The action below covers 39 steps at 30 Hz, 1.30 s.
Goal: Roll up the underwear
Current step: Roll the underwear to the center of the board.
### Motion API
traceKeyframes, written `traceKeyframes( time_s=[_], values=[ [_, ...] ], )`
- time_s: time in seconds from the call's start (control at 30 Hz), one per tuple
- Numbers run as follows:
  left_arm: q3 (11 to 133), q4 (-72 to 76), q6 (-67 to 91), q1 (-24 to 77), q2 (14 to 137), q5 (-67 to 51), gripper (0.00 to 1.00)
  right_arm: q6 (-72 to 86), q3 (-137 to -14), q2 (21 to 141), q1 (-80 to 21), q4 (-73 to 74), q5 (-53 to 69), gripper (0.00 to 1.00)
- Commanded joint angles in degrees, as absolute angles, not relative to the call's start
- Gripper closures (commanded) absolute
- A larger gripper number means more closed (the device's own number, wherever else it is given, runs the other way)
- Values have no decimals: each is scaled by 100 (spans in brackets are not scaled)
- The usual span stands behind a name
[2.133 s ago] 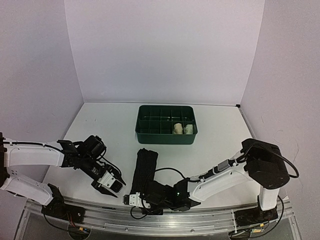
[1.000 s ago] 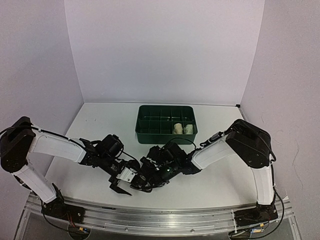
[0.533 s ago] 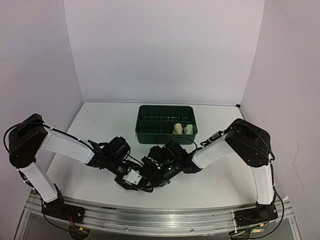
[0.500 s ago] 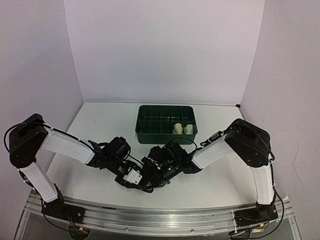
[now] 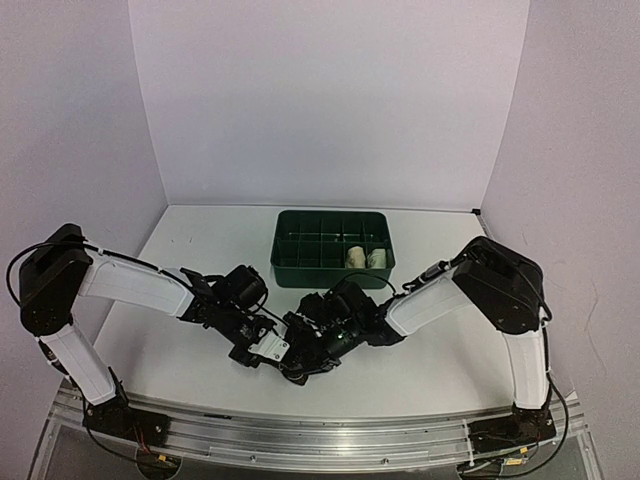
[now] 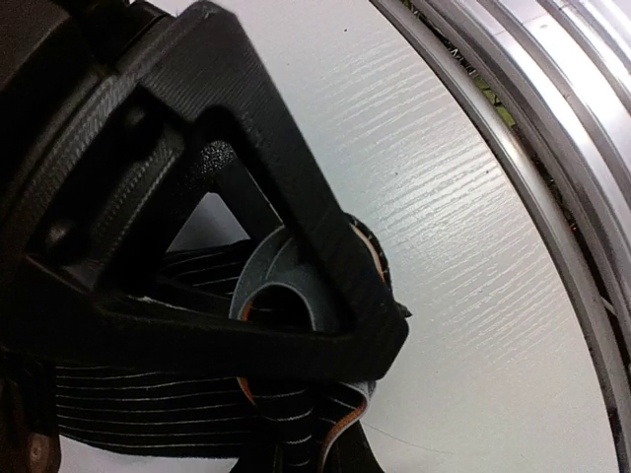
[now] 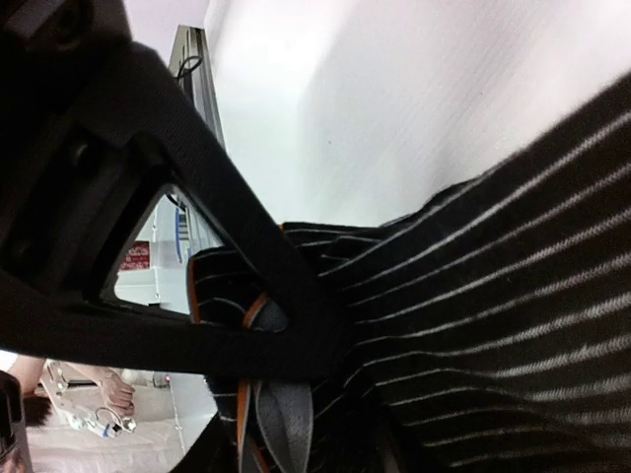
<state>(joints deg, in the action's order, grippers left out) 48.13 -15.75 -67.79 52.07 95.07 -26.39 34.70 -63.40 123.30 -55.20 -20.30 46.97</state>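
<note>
White tabletop (image 5: 200, 250): left end effector (image 5: 270, 352) clamped on black striped underwear (image 6: 148, 394); right end effector (image 5: 302, 368) state unclear; red sticker (image 7: 138, 258) unreadable.

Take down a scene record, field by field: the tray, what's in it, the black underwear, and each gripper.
tray: dark green, compartmented, far middle of the table
in tray: left roll and right roll, both pale, in adjacent compartments, near row, right side
black underwear: striped, bunched between the two grippers, towards the table's near edge
left gripper: shut on black underwear
right gripper: against the same cloth; open or shut unclear
</note>
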Motion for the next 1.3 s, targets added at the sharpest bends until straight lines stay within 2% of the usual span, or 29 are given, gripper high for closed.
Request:
traceKeyframes(
  time_s=[0.0,0.2,0.37,0.63,0.73,0.9,1.1,1.27],
  values=[
    [5444,-2981,-6209,5232,9501,-3154,100,3215,-6067,11335,-5472,-1920,4185,54],
    [5749,-3816,-5453,5221,9834,-3680,100,3017,-5717,10628,-5397,-1149,3583,51],
    [6107,-4193,-4929,5182,10303,-4078,100,3022,-5658,10628,-5394,-948,3291,50],
    [6521,-4491,-4117,4597,10910,-4979,100,2587,-5525,10340,-5440,-954,2429,61],
    [6538,-4520,-3845,4384,11148,-5242,100,1548,-5173,9836,-5823,-949,1528,61],
    [6588,-4457,-3448,4253,11489,-5517,100,-899,-4941,9516,-7032,-1003,-515,53],
    [6866,-4721,-3250,4219,11845,-5962,100,-2831,-5510,10316,-7975,-932,-2213,48],
    [7048,-4899,-3170,4218,12043,-6063,100,-3431,-6069,11007,-8094,-944,-2684,46]
  ],
)
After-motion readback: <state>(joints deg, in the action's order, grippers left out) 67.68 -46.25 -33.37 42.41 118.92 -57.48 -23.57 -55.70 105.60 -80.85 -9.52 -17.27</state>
